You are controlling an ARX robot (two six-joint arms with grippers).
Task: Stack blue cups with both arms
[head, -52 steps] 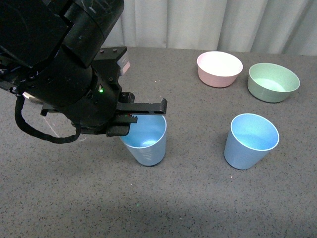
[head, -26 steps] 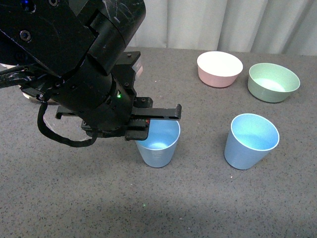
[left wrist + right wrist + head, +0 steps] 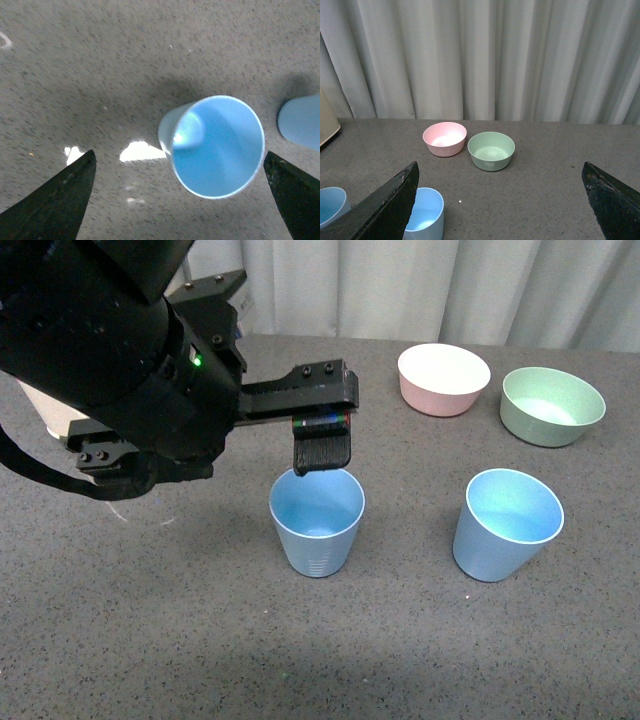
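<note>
My left gripper (image 3: 322, 448) hangs spread, empty, over the cup (image 3: 317, 525) near the worktop's (image 3: 150, 640) front edge. I'd lower straight, straddle its wall, squeeze softly; right gripper (image 3: 500, 167) is spread too.

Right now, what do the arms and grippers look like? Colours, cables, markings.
Left arm: bulky matte-black housing, green status light, looped black cable underneath. Left gripper: flat black finger with screw heads, ribbed pad, small red-and-green mark. Right gripper: only two dark, tapered fingers show.
</note>
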